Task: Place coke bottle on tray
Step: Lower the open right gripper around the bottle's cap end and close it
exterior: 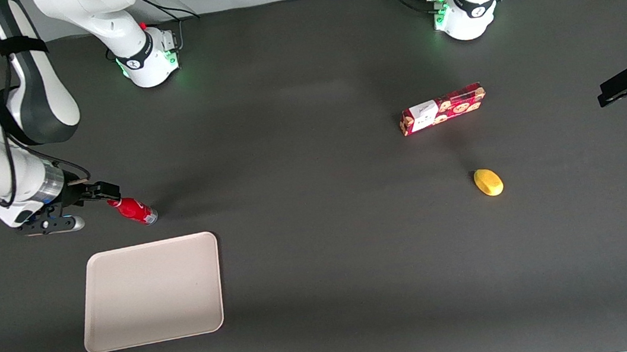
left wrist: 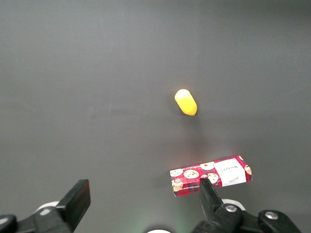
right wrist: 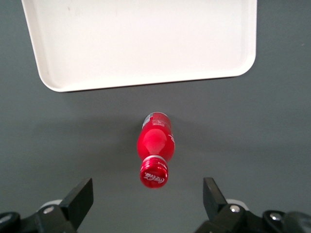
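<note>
Beside smooth beige tray (exterior: 151,291), glossy slim coke bottle (exterior: 135,210) on its side, fingers (right wrist: 80,199) spread wide, gripping nothing.

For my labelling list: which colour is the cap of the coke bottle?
Red, like the coke bottle body; clearest in the right wrist view, with the open pincer above it.

Red cookie box (exterior: 442,109) near yellow lemon (exterior: 488,182), apart.
</note>
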